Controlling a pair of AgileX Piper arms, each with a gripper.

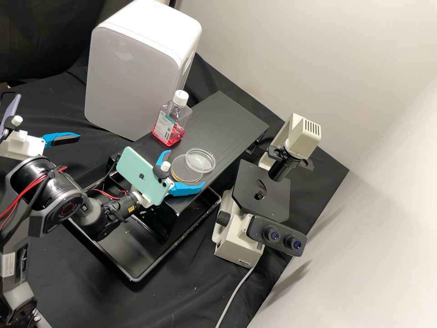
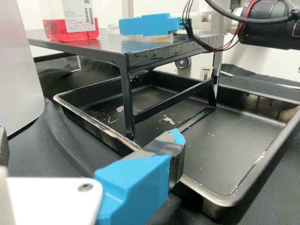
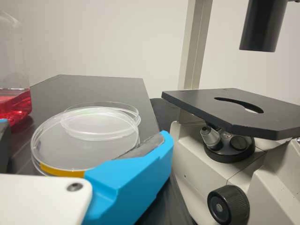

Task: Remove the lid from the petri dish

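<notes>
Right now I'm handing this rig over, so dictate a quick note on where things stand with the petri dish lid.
Right gripper: open, one finger on either side of the petri dish on the black rack.
Left gripper: open, empty, low beside the tray.
Lid: off-centre, overlapping one edge of the dish, nothing holding it.
Done: most of the dish is uncovered.
Left: probably move the lid fully clear.

Clear lid (image 3: 101, 124) rests askew on petri dish (image 3: 61, 152), beside microscope (image 3: 243, 154).
</notes>
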